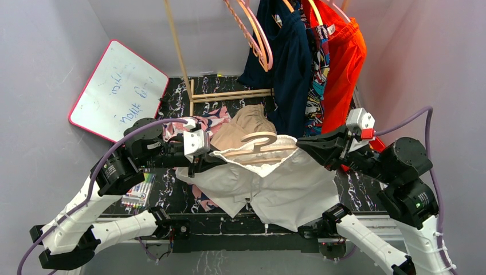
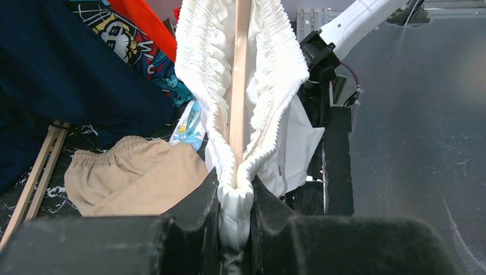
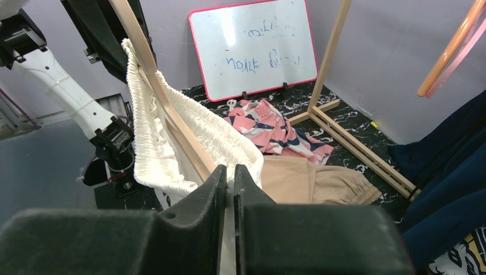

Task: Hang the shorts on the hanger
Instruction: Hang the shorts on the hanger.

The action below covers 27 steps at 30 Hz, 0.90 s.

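Jaws of left gripper [image 2: 236, 195] and right gripper [image 3: 228, 172] clamp the shorts [image 1: 275, 189], hanger [image 1: 259, 143] already sitting inside them, so nearly done imo.

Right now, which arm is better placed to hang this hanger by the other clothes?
Probably right: the hung clothes are beyond the right gripper; the left gripper, clamped on the shorts, sits farther off.
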### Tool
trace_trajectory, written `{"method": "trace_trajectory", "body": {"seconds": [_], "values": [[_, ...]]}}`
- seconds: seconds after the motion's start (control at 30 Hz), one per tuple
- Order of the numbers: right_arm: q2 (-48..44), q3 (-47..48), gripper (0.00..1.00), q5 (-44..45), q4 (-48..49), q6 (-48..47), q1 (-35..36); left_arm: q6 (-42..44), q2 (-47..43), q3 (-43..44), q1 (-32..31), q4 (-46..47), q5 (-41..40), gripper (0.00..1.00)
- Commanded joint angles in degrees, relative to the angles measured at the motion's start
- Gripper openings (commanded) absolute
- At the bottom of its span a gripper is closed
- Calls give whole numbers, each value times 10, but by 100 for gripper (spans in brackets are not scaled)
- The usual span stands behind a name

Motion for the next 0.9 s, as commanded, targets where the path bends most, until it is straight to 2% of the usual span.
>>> {"method": "trace_trajectory", "body": {"seconds": [0.0,0.07,0.27,0.47,0.53,0.57,0.6,0.7,0.87], "values": [[11,4,10,-31,15,10,1,-3,-15,28,-1,30,2,0],[16,5,0,-42,19,15,1,-3,-15,28,-1,33,2,0],[26,-7,0,-73,68,57,1,-9,-11,23,0,46,11,0],[7,-5,0,-19,76,51,1,-11,-11,17,0,48,8,0],[2,-3,40,-23,72,45,1,-10,-14,13,-1,48,3,0],[3,-1,53,-35,72,45,1,-10,-16,10,-1,48,1,0],[8,2,61,-53,71,48,1,-10,-16,10,0,48,-1,0],[28,14,71,-102,70,55,1,-12,-11,11,-1,54,-2,0],[54,19,71,-169,91,54,1,-26,12,20,-1,67,26,0]]}}
